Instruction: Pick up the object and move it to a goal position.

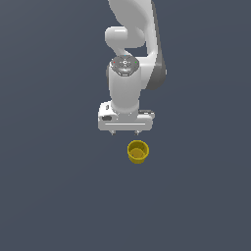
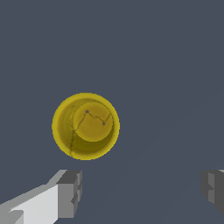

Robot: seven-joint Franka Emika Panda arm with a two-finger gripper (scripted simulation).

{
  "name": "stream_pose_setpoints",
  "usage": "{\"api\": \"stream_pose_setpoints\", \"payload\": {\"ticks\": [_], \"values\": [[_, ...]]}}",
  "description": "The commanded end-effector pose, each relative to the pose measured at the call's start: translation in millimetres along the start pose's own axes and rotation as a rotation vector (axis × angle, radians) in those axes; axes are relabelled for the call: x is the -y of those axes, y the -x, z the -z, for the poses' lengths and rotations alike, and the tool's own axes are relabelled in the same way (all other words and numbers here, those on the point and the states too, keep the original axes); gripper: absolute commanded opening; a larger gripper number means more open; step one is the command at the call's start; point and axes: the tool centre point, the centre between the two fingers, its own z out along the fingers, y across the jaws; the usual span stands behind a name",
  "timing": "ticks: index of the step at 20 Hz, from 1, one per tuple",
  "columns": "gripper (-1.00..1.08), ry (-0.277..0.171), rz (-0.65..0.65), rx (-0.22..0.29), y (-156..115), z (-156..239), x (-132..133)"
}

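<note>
Upright yellow cup (image 2: 85,126), hollow showing, lies clear of the two spread grey fingers (image 2: 70,194)

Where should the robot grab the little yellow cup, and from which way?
Probably from straight above, with one finger on each side of the cup's round wall near the rim. The cup stands upright with its hollow open to the top, and it looks narrower than the gap of the open gripper. The gripper is not over it yet, so it should centre first, then come down.
</note>
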Motion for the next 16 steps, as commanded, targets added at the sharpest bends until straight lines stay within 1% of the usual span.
{"api": "stream_pose_setpoints", "payload": {"ticks": [1, 8, 16], "values": [[0.28, 0.0, 0.0, 0.0, 0.0, 0.0, 0.0], [0.28, 0.017, -0.007, 0.003, 1.5, -4.8, -7.7], [0.28, 0.006, 0.018, 0.002, 0.2, -7.3, -6.4]]}}
